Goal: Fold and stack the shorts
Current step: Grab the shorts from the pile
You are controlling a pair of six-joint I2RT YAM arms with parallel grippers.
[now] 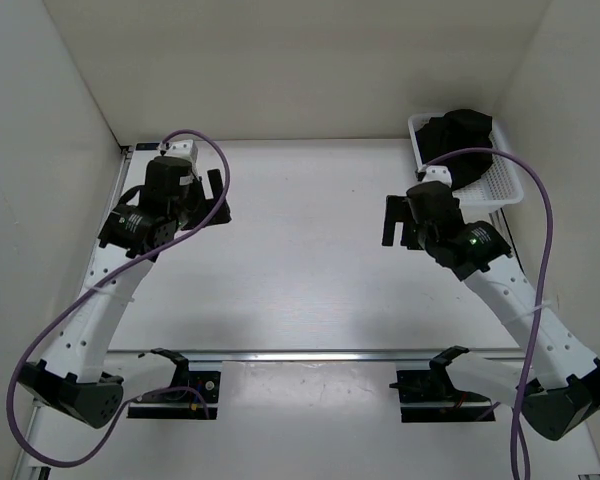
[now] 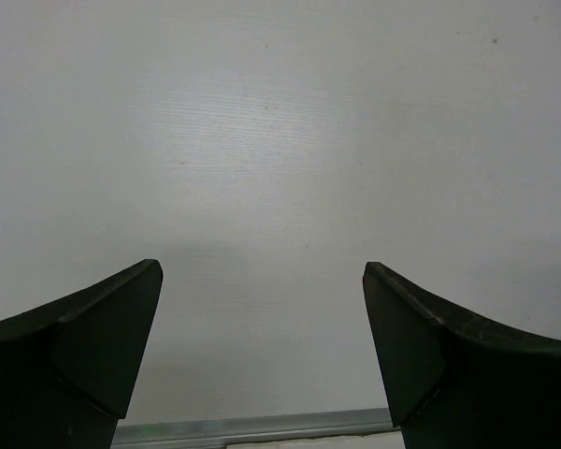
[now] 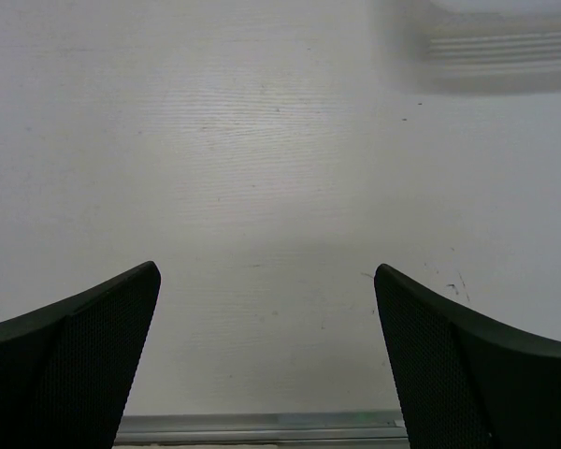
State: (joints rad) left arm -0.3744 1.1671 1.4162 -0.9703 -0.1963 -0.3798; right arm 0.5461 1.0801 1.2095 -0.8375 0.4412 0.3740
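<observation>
The black shorts (image 1: 464, 143) lie bunched in the white mesh basket (image 1: 507, 186) at the far right corner of the table. My right gripper (image 1: 392, 220) hovers over the bare table in front and left of the basket, open and empty. My left gripper (image 1: 216, 198) hovers over the bare table at the far left, open and empty. In the left wrist view the left gripper (image 2: 262, 271) shows only white table between its fingers. In the right wrist view the right gripper (image 3: 266, 271) shows the same, with the basket's blurred edge (image 3: 500, 47) at the top right.
White walls close in the table on the left, back and right. A metal rail (image 1: 310, 354) runs across the near edge, in front of the arm bases. Purple cables (image 1: 220, 165) loop from both wrists.
</observation>
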